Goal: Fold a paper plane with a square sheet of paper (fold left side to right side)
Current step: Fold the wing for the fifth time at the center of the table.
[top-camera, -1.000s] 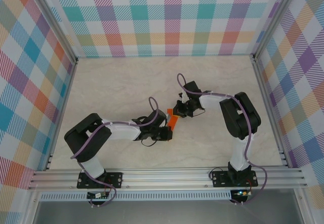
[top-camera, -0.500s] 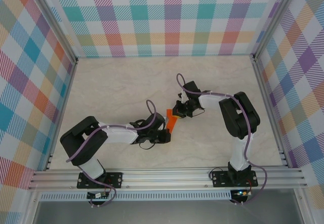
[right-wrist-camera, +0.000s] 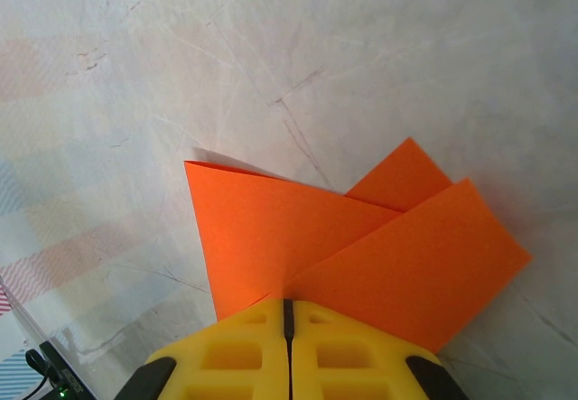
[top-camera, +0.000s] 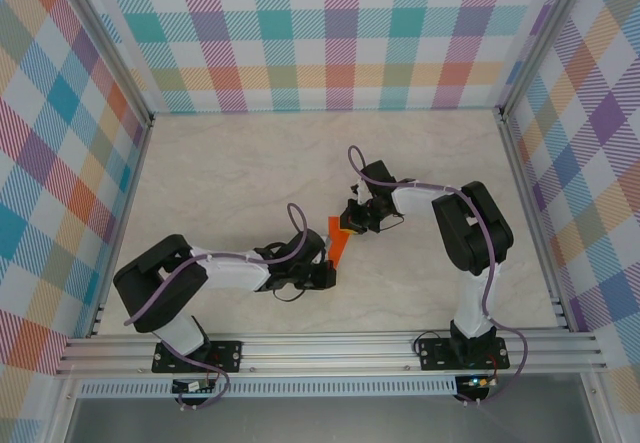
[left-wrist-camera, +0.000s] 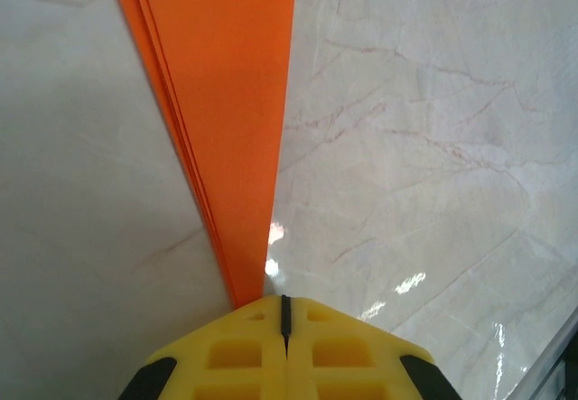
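The paper plane is a narrow orange dart lying on the marble table between the two grippers. In the left wrist view the paper plane tapers to a point that slips under the yellow fingertips; my left gripper is shut and rests on that tip. In the right wrist view the paper plane fans out in overlapping flaps that meet at the finger seam. My right gripper is shut on this wider end.
The marble table is bordered by checked walls and an aluminium rail along the near edge. Both arms reach inward toward the middle, with cables looping above them.
My left gripper has moved only a little. The right gripper has stayed in place.
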`<state>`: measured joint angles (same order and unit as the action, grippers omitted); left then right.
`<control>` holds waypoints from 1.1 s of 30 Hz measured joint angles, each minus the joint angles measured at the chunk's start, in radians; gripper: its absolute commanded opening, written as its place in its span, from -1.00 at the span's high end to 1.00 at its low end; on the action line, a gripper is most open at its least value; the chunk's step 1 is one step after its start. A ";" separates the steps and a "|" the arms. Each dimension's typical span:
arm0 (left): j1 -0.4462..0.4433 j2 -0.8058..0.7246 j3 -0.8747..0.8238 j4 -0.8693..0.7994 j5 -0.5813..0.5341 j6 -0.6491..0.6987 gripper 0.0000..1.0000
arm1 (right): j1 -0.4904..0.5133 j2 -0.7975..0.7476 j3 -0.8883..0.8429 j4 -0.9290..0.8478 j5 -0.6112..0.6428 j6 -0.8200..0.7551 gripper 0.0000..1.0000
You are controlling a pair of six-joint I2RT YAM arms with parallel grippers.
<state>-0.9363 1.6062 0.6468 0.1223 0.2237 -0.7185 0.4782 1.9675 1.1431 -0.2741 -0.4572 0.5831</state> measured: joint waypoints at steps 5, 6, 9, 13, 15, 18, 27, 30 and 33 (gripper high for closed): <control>-0.018 -0.030 -0.024 -0.016 0.003 -0.015 0.95 | 0.000 0.000 0.002 -0.002 0.000 0.000 0.88; -0.020 -0.038 -0.030 -0.020 0.003 -0.019 0.95 | 0.000 0.000 0.002 -0.002 0.000 0.000 0.88; -0.026 -0.072 -0.038 -0.072 0.008 -0.023 0.95 | 0.000 0.000 0.002 -0.002 -0.001 0.000 0.88; -0.012 -0.141 -0.034 -0.163 0.026 -0.021 0.91 | 0.000 0.000 0.002 -0.001 -0.001 0.000 0.88; 0.011 -0.161 -0.024 -0.177 0.054 -0.021 0.91 | 0.000 0.000 0.002 -0.001 -0.001 0.000 0.88; 0.066 -0.162 0.007 -0.181 0.090 -0.014 0.91 | 0.000 0.000 0.002 -0.001 -0.001 0.000 0.88; 0.129 0.016 0.185 -0.170 0.135 0.047 0.95 | 0.000 0.000 0.002 -0.001 -0.002 -0.001 0.88; 0.146 0.074 0.192 -0.172 0.132 0.061 0.96 | 0.000 -0.001 0.001 0.000 -0.002 -0.001 0.88; 0.154 0.110 0.193 -0.173 0.131 0.064 0.99 | 0.000 -0.013 -0.019 0.025 0.000 0.000 0.89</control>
<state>-0.7826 1.7164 0.8394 -0.0505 0.3546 -0.6548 0.4782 1.9545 1.1244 -0.2493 -0.4568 0.5835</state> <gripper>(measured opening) 0.042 0.063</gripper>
